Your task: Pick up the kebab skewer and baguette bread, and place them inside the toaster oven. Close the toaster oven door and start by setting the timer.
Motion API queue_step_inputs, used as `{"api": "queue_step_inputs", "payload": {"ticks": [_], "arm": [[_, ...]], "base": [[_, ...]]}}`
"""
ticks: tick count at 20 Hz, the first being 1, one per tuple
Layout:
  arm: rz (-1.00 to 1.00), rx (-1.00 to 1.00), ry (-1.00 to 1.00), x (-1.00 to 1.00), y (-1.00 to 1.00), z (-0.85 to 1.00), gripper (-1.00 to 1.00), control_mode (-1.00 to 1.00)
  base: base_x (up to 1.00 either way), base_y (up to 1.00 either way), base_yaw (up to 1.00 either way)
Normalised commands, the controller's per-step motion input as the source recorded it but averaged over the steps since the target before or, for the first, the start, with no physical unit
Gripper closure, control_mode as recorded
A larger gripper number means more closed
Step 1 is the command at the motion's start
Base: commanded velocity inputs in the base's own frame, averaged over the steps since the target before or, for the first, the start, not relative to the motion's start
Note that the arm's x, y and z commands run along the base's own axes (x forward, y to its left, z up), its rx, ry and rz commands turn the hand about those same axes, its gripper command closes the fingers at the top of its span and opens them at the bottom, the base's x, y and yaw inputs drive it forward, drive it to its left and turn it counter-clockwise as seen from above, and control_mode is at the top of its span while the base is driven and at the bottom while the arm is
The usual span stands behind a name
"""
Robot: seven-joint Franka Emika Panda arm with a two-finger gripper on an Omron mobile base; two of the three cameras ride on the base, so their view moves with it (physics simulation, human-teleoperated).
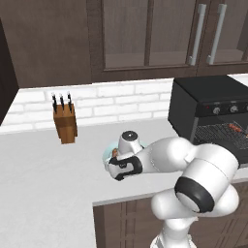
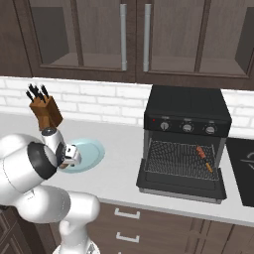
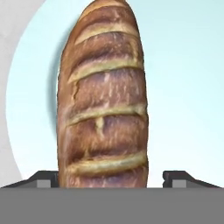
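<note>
The baguette bread, golden-brown with a scored crust, lies on a pale blue plate. My gripper hangs low over it, open, one fingertip on each side of the loaf and a small gap left on the right. From the base, the plate sits on the counter with my hand over its left edge. The black toaster oven stands to the right. Its door is folded down flat. The kebab skewer lies on the wire rack inside, toward the right.
A wooden knife block stands against the brick wall behind the plate. A dark flat panel lies on the counter right of the oven. Upper cabinets hang above, and the counter's front edge runs just below the plate.
</note>
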Motion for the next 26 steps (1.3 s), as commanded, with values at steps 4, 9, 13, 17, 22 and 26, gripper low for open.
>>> {"api": "queue_step_inputs", "payload": {"ticks": [4,9,13,17,22,26], "arm": [[0.0,0.0,0.0,0.0,0.0,0.0,1.0,-1.0],[0.0,0.08,0.01,0.0,-0.03,0.26,1.0,-1.0],[0.07,0.18,0.0,-0.26,-0.73,0.96,1.0,-1.0],[0.11,0.06,-0.07,-0.72,-1.0,1.0,1.0,-1.0],[0.09,0.0,-0.02,-0.8,-0.99,1.0,1.0,-1.0],[0.02,-0.01,0.0,-0.64,-0.99,0.92,1.0,-1.0]], "base": [[0.0,0.0,0.0],[0.0,0.0,0.0],[0.0,0.0,0.0],[0.0,0.0,0.0],[0.0,0.0,0.0],[0.0,0.0,0.0]]}}
